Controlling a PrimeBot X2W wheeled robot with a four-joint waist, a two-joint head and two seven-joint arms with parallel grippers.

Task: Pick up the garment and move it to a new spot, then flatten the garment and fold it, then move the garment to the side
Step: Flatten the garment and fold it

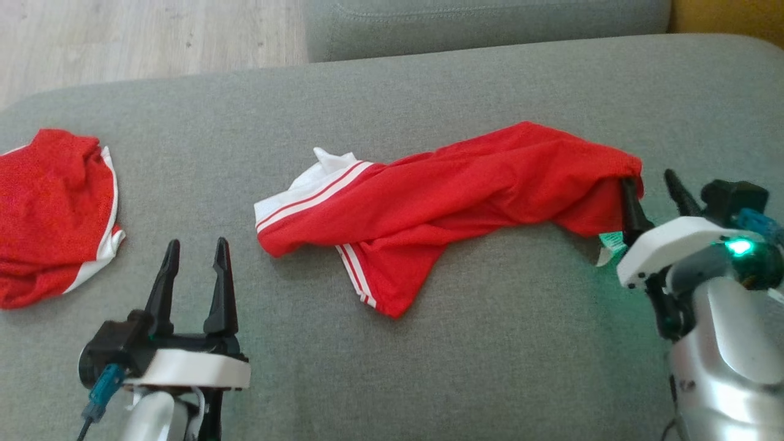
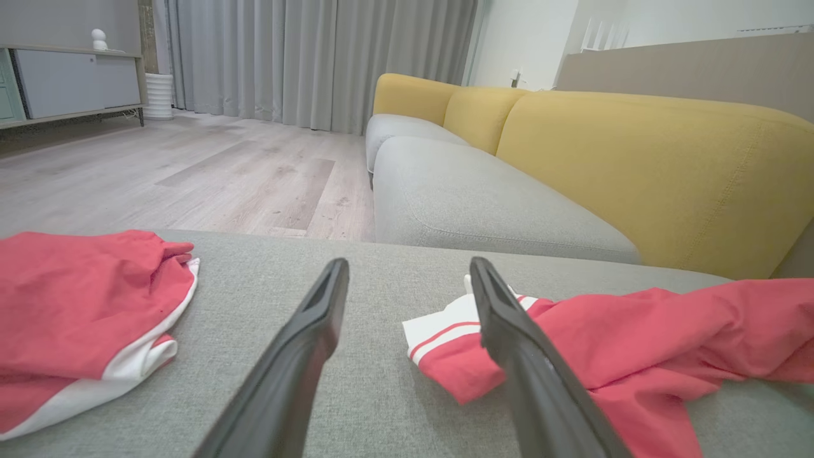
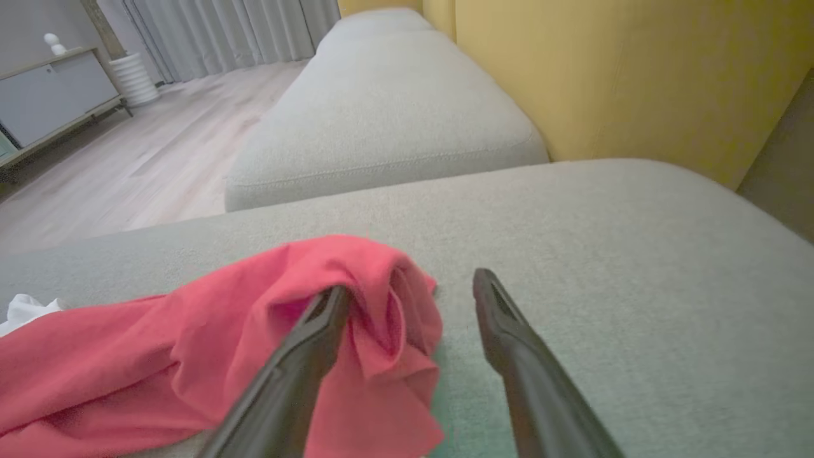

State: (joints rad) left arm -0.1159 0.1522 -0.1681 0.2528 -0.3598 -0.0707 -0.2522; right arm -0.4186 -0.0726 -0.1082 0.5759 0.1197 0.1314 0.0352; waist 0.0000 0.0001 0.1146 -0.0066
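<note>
Seen from the head, the red garment (image 1: 465,190) lies stretched across the grey cushion (image 1: 429,367). At the left wrist, the left gripper (image 2: 408,264) is open, just beside it. At the right wrist, the right gripper (image 3: 412,283) is open too, with one finger poked into the cloth end. I think that finger could snag and bunch the cloth.

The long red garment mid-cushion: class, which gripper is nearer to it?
Right. The right gripper is at the garment, at its end, open, with one finger tucked into the folds. The left gripper is apart from it, over bare cushion, short of the white-striped end.
</note>
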